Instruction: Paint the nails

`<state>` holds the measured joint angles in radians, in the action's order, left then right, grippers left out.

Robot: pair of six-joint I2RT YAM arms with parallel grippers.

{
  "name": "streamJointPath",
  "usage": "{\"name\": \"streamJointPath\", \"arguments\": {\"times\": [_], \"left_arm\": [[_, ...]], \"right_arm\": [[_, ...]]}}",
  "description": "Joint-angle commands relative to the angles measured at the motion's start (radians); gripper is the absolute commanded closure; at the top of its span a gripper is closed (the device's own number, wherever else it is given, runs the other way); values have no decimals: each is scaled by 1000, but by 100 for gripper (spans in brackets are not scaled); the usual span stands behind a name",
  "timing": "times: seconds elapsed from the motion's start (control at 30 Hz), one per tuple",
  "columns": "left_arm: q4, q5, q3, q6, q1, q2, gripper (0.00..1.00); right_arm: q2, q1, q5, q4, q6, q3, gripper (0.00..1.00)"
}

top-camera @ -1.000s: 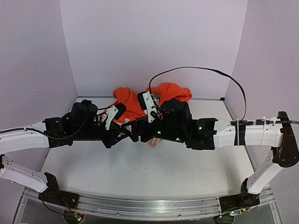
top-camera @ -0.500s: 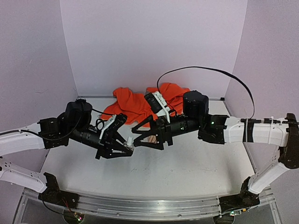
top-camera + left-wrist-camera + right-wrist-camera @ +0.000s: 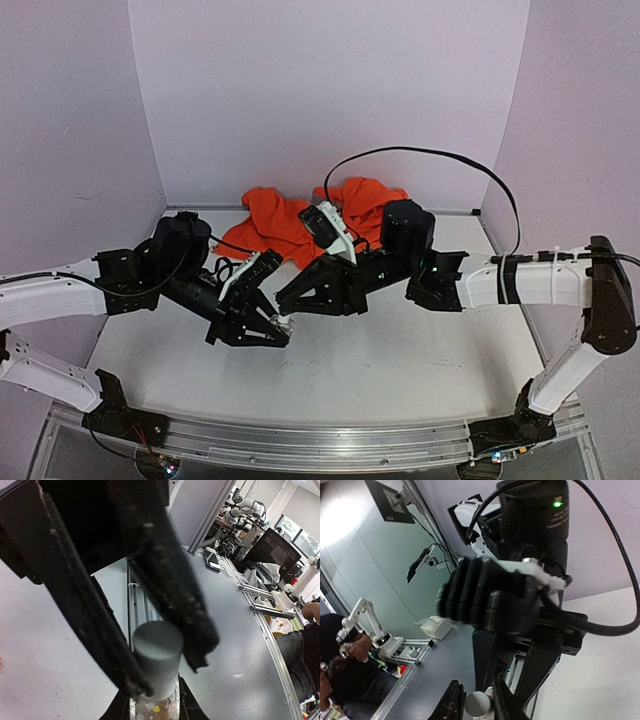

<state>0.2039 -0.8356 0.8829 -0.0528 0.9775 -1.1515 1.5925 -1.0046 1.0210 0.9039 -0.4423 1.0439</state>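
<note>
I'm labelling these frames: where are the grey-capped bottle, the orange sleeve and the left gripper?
grey-capped bottle (image 3: 156,656): left wrist view, on its grey cap.
orange sleeve (image 3: 275,222): top view, on the left fold.
left gripper (image 3: 167,672): left wrist view, between its fingertips.

Two arms are seen reaching inward over the white table (image 3: 400,360), which is enclosed by pale lilac walls. The left gripper (image 3: 281,330) is lowered near the table's middle, and a small pale object is seen at its tip; its grip cannot be judged from above. The right gripper (image 3: 285,298) is pointed left, just above the left one. Orange fabric (image 3: 275,225) is heaped behind both arms against the back wall. A black cable (image 3: 470,165) is looped above the right arm.
</note>
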Motion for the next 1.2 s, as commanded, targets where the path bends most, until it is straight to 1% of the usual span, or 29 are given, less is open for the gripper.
{"name": "streamJointPath", "arguments": {"times": [0.0, 0.03, 0.07, 0.1, 0.17, 0.23, 0.27, 0.3, 0.37, 0.4, 0.43, 0.47, 0.5, 0.53, 0.57, 0.6, 0.63, 0.7, 0.73, 0.8, 0.9, 0.93, 0.97, 1.0, 1.03, 1.07, 1.1, 1.13, 1.17], "left_arm": [[-47, -1, 58, 10, 3, 5, 100], [-46, 11, 60, 11, 3, 7, 100], [-47, 26, 60, 14, 3, 8, 100], [-47, 46, 59, 16, 3, 12, 100], [-48, 108, 60, 27, 3, 19, 100], [-38, 238, 60, 43, 2, 30, 100], [-23, 336, 61, 57, 1, 37, 100], [-2, 465, 63, 80, 1, 42, 100], [35, 767, 64, 115, 1, 43, 100], [57, 939, 62, 146, 2, 40, 100], [85, 1111, 62, 206, 1, 33, 100], [113, 1220, 66, 227, 2, 20, 100], [131, 1283, 75, 230, 1, 4, 100], [142, 1304, 84, 230, 2, -11, 100], [143, 1303, 89, 229, 3, -22, 100], [140, 1278, 89, 229, 2, -28, 100], [127, 1255, 85, 221, 3, -32, 100], [93, 1195, 69, 201, 3, -28, 100], [70, 1161, 55, 189, 3, -15, 100], [25, 1087, 21, 166, 2, 14, 100], [-10, 970, -17, 121, 2, 56, 100], [-13, 925, -27, 106, 2, 71, 100], [-19, 874, -39, 92, 2, 88, 100], [-26, 807, -49, 78, 2, 103, 100], [-32, 735, -59, 62, 3, 120, 100], [-36, 666, -66, 55, 4, 134, 100], [-38, 608, -71, 34, 3, 148, 100], [-39, 555, -75, 25, 3, 159, 100], [-41, 493, -79, 19, 2, 166, 100]], "right_arm": [[19, -3, 57, 80, -12, 51, 87], [24, -3, 57, 80, -12, 51, 90], [26, -3, 55, 78, -11, 51, 98], [26, -3, 46, 76, -6, 48, 100], [21, -3, 19, 60, 12, 43, 100], [12, -3, -27, 28, 38, 38, 100], [6, -3, -60, -3, 53, 36, 100], [1, -3, -104, -32, 66, 33, 100], [-7, -3, -222, -104, 87, 35, 100], [-11, -3, -321, -155, 92, 43, 100], [-9, -4, -491, -215, 82, 55, 100], [-3, -13, -728, -293, 38, 82, 100], [12, -41, -1017, -448, -36, 128, 100], [25, -98, -1273, -549, -96, 175, 100], [31, -158, -1447, -581, -119, 201, 100], [33, -211, -1538, -598, -140, 222, 100], [35, -234, -1552, -595, -153, 238, 100], [43, -239, -1511, -565, -155, 248, 100], [37, -239, -1473, -527, -134, 224, 100], [8, -226, -1371, -434, -103, 167, 100], [-38, -175, -1139, -326, -64, 105, 100], [-48, -150, -1062, -319, -50, 100, 88], [-61, -128, -972, -311, -26, 93, 72], [-75, -106, -885, -302, -4, 84, 58], [-90, -79, -802, -290, 20, 73, 47], [-106, -61, -683, -283, 45, 63, 37], [-119, -49, -604, -280, 74, 56, 27], [-126, -39, -523, -281, 117, 49, 19], [-129, -31, -442, -281, 145, 43, 16]]}}
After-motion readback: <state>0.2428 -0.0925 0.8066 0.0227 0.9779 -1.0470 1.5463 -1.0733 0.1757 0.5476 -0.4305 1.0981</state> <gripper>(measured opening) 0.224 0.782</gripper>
